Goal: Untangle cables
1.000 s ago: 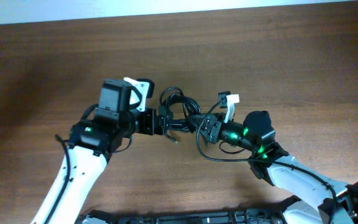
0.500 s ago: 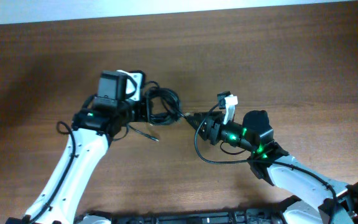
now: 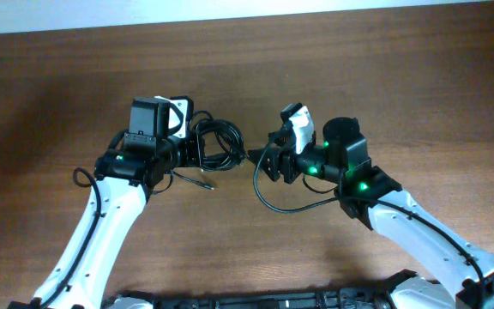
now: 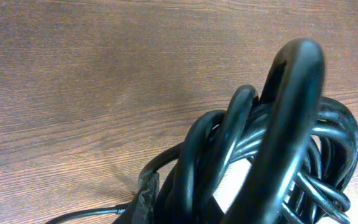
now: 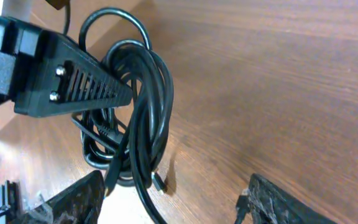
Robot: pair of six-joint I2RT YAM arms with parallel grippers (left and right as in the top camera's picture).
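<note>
Two grippers face each other across a short gap in the overhead view. The left gripper (image 3: 197,154) is clenched on the cables (image 3: 219,144), a tight black coil bunched at its tip on the side toward the right gripper (image 3: 262,165). The right gripper stands released just beside the coil, and whether it touches a strand cannot be told from above. A thin cord end (image 3: 202,182) trails out from beneath the left gripper in the air above the table (image 3: 384,81). How many cords make up the coil is impossible to count here. In the left wrist view the coil crowds the lens so closely that the gripper's own fingers are hidden. Thick loops fill the right half and run off the lower edge, and a small plug (image 4: 145,191) pokes out low on the near side above bare wood. In the right wrist view the left gripper's ribbed black finger (image 5: 73,74) reaches in from ahead, its point buried among the loops. The right gripper's own fingers (image 5: 73,199) sit wide apart and cropped at the bottom edge, with one strand dropping between them, nearer one finger, ungripped.
</note>
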